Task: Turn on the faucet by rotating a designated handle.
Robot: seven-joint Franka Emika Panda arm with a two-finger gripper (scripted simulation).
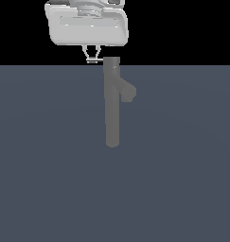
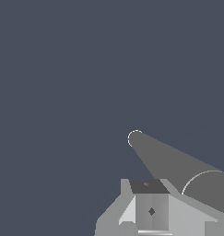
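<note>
exterior view: a grey faucet (image 1: 111,106) stands upright on a flat slate-blue floor (image 1: 45,179), its base near the centre of the scene and its top reaching just past the floor's far edge into the black background. a short angled spout (image 1: 128,92) branches off the column toward the exterior view's right. the white gripper (image 1: 92,58) hangs above and slightly to the exterior view's left of the faucet top; its two thin fingers (image 1: 86,52) converge downward to a small light bar, the handle (image 1: 93,61), which projects sideways from the top cap. the fingertips sit at the handle, but whether they clamp it cannot be told. wrist view: the faucet column (image 2: 171,159) recedes to its small round base, with gripper parts beside its top.
</note>
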